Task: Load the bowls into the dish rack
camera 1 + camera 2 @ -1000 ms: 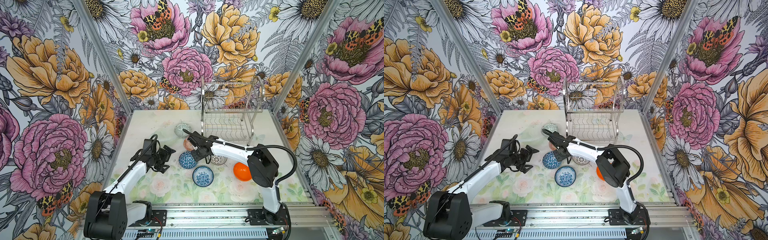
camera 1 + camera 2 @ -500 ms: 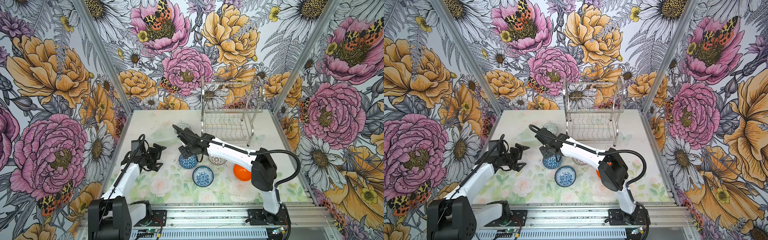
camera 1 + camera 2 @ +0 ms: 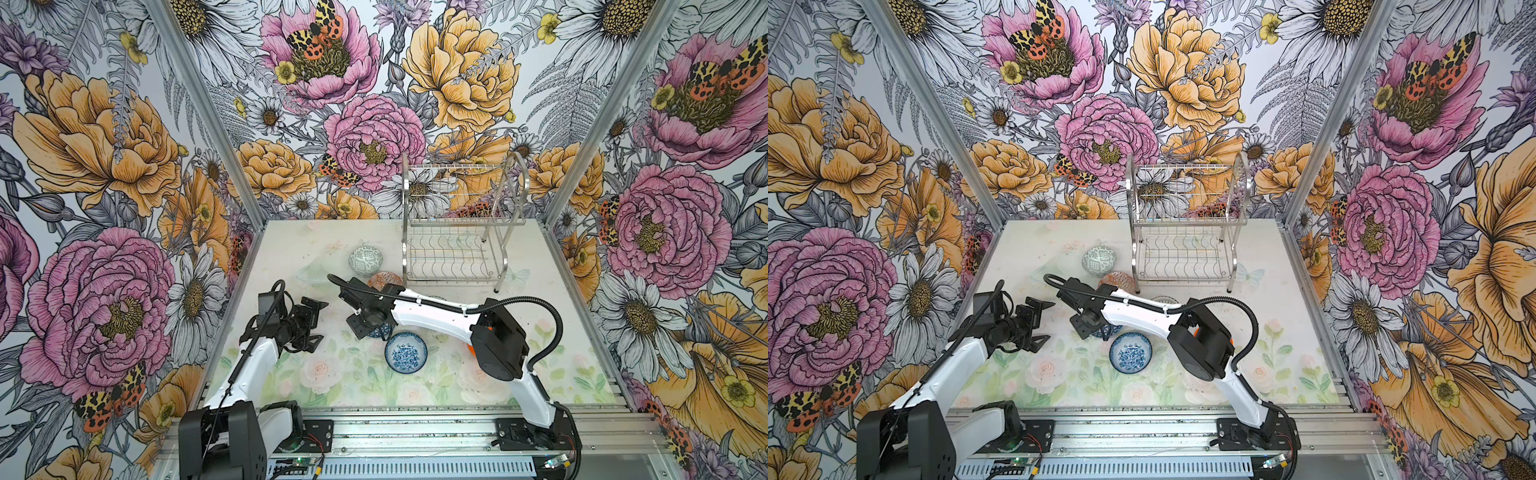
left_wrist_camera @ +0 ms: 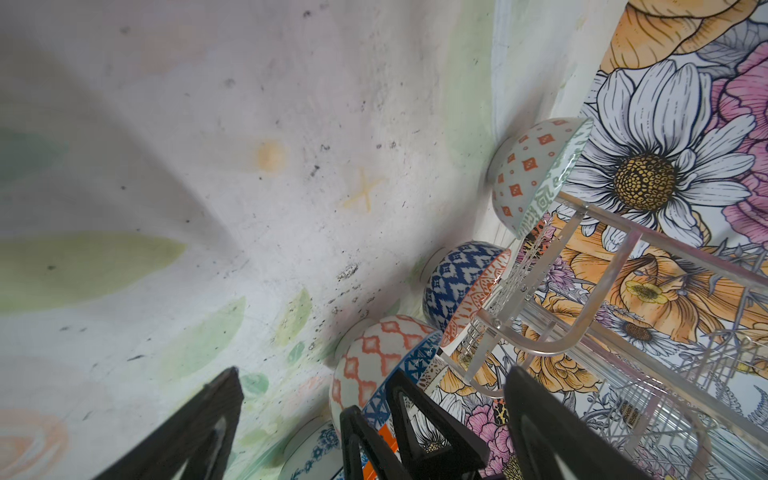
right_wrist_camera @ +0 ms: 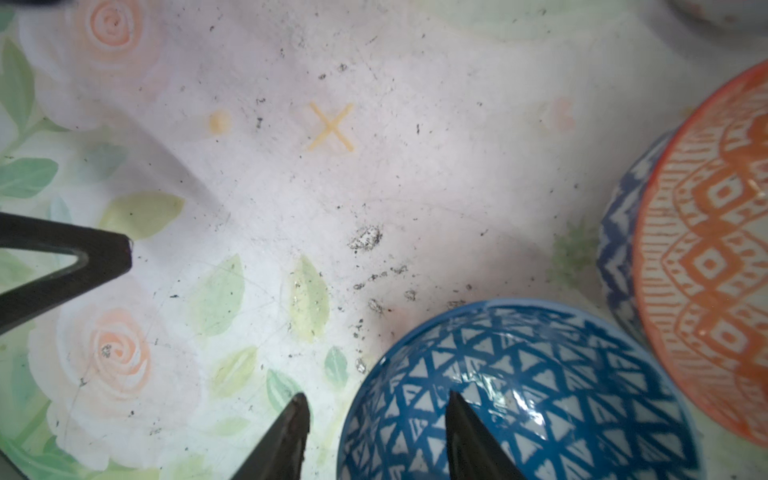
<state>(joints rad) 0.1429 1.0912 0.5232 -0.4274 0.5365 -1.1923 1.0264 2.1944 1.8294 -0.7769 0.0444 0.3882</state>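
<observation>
Straddling the blue lattice bowl (image 5: pixel 540 395) rim, in front of the dish rack (image 3: pixel 404 232), with right gripper (image 5: pixel 379 397) parted, seemingly to pinch, and left gripper (image 3: pixel 318 321) splayed empty.

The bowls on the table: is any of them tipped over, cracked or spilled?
Nothing stands out. The grey-green bowl and the blue flowered bowl sit upright and whole; the dish rack stands level and empty. Only the table bears dark scuffs.
</observation>
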